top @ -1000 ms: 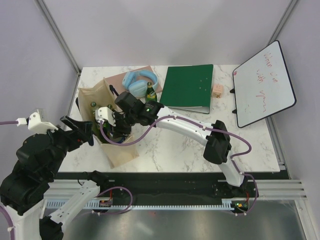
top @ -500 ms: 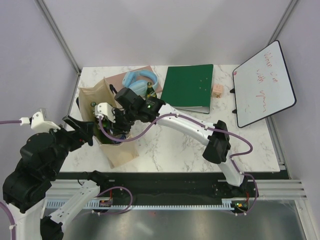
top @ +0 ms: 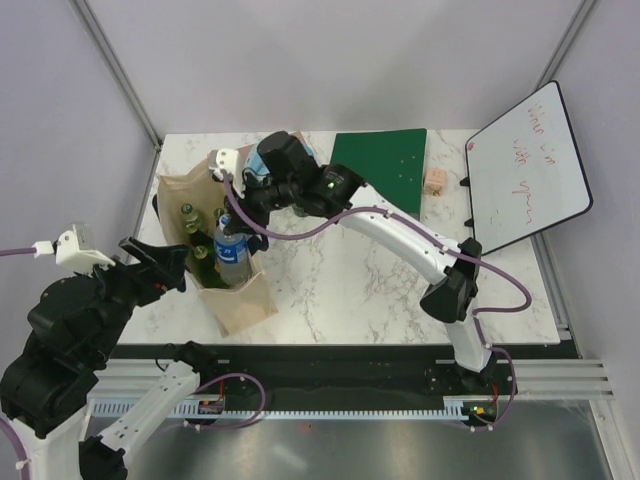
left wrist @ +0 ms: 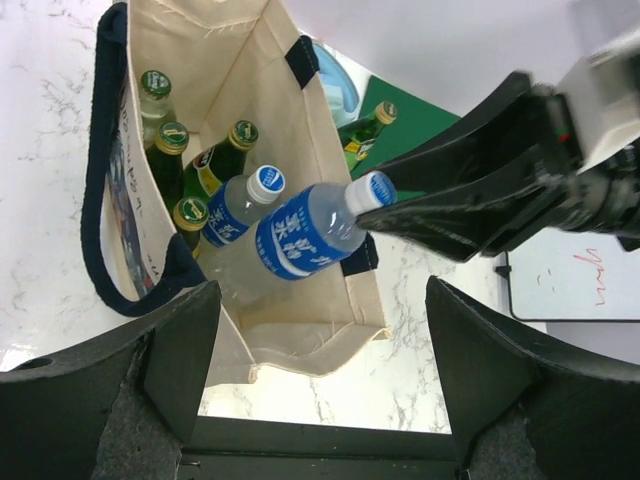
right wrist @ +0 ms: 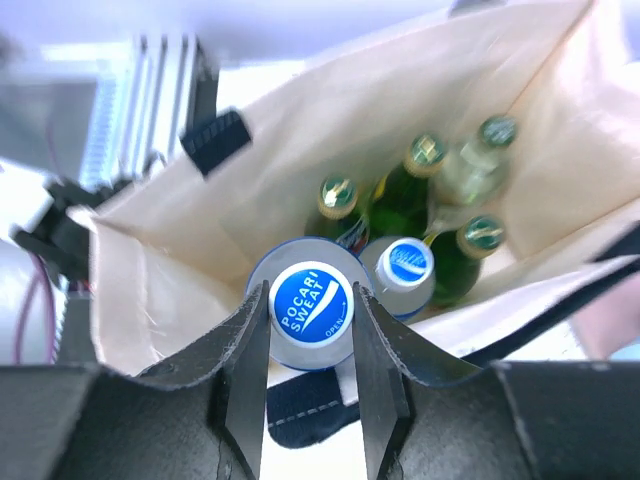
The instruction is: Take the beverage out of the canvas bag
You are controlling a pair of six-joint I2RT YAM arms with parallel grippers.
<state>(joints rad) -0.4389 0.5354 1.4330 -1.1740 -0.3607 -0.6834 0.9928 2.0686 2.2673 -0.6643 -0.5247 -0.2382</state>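
1. Filling most of the top view, the white stone counter (top: 350, 280) holds all the things.
2. A whiteboard (top: 525, 165) with red writing leans at the right edge.
3. A green binder (top: 385, 165) lies flat at the far edge, near the middle.
4. The canvas bag (top: 240, 300) stands by the left edge with its top wide open. It is beige with dark blue straps.
5. The right gripper (right wrist: 310, 312) reaches over the bag from the right side. Its two fingers (right wrist: 250, 350) squeeze the blue cap of the beverage.
6. The left gripper (left wrist: 320, 400) sits at the near left side of the bag. Its jaws are spread wide and hold nothing.
7. The beverage (left wrist: 300, 235) is a clear bottle with a blue label. It is tipped over, with its cap by the bag's right rim. Its bottom end is still down inside the bag.
8. A second blue-label bottle (left wrist: 240, 205) stands in the bag, just beside the first one.
9. Some green glass bottles (left wrist: 160, 120) stand in the bag too, on its far left side.
10. One more green bottle (left wrist: 365, 135) is outside the bag, past its right side.
11. Light blue headphones (left wrist: 335, 90) peek out behind the bag.
12. A little wooden block (top: 435, 180) sits between the binder and the whiteboard.
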